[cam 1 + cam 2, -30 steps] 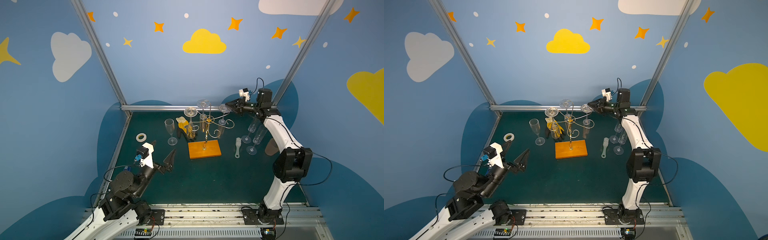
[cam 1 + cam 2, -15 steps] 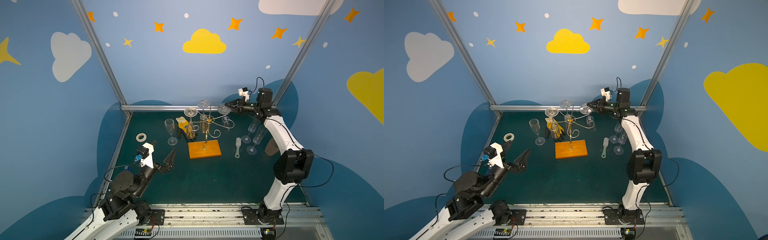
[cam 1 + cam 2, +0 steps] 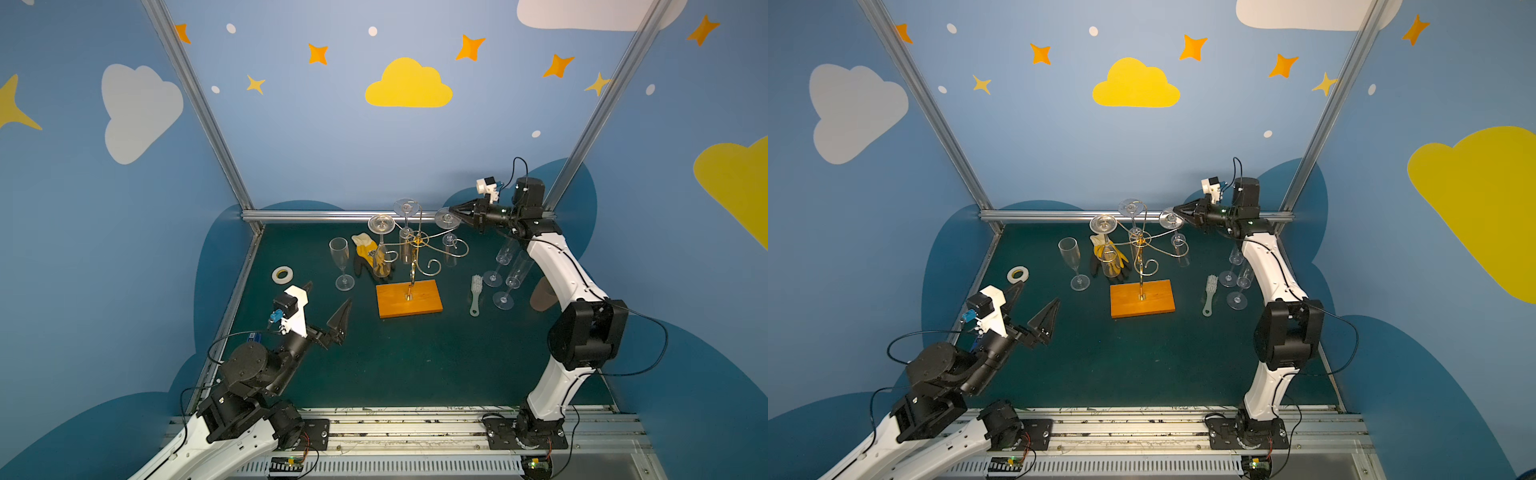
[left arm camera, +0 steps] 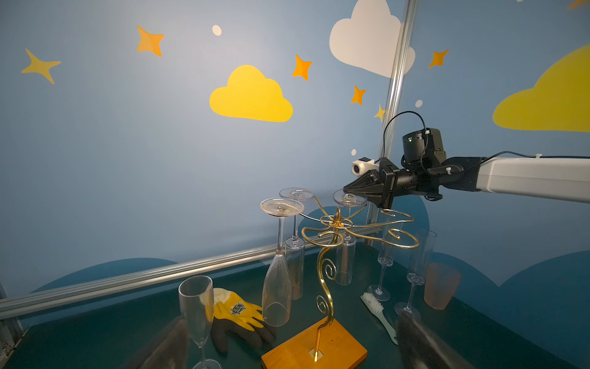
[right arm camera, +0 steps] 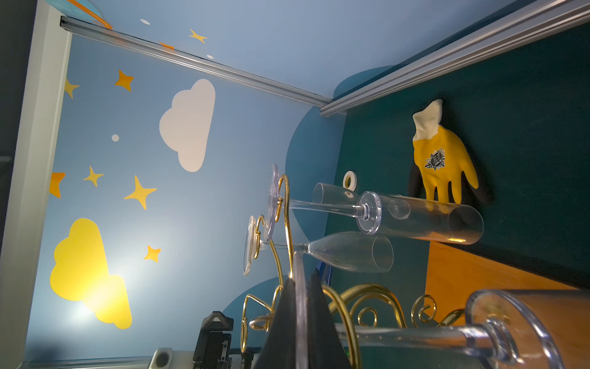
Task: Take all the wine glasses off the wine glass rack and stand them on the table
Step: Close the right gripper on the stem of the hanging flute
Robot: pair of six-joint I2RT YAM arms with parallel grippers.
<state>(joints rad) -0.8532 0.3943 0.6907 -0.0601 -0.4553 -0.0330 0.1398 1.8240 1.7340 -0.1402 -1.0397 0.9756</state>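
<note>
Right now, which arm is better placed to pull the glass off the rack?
Right. The right tool is shut on the foot of a glass hanging on the rack. The left tool hangs open, low near the front, apart from the rack.

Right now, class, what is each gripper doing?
Left gripper: open, holding nothing.
Right gripper: closed on the foot of a hanging wine glass.

Gold wire on the wine glass rack, orange wood grain on its base. Clear wine glass. Yellow glove with cream cuff, black coating, dark emblem. White tape roll. Dark teal mat. Blue walls with yellow and white clouds, orange stars.
</note>
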